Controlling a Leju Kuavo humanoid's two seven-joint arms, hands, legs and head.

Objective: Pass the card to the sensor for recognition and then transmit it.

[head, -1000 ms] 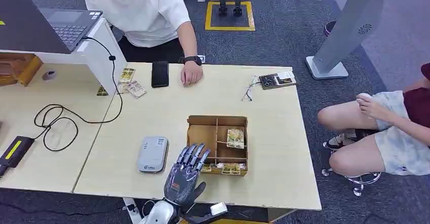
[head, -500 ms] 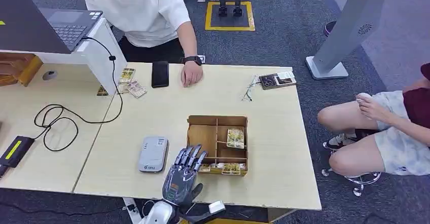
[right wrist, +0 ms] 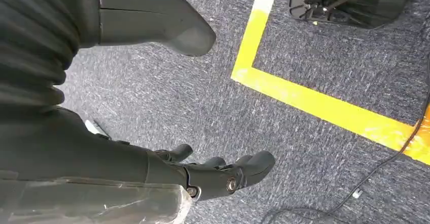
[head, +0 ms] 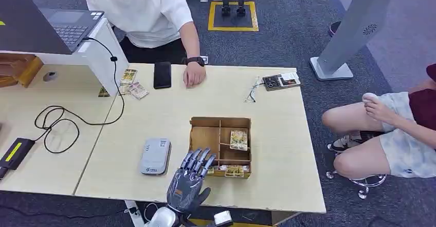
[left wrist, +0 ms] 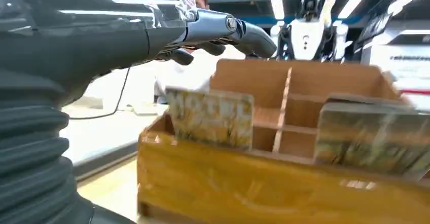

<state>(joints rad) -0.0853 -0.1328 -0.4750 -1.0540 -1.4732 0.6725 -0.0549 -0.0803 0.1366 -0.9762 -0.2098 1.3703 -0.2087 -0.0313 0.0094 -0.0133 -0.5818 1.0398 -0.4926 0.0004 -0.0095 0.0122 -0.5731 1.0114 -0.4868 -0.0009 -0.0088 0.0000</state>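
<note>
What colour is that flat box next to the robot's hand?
The sensor is light grey, seen best in the head view.

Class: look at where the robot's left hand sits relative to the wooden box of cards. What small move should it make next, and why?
Probably ease the left hand forward and down onto the near-row card in the wooden box. The hand is open, holds nothing, and hovers at the box's near left corner; the card stands upright just ahead of its fingers.

Black phone (head: 162, 75) beside a person's hand (head: 194, 75) on table (head: 154, 114).
</note>
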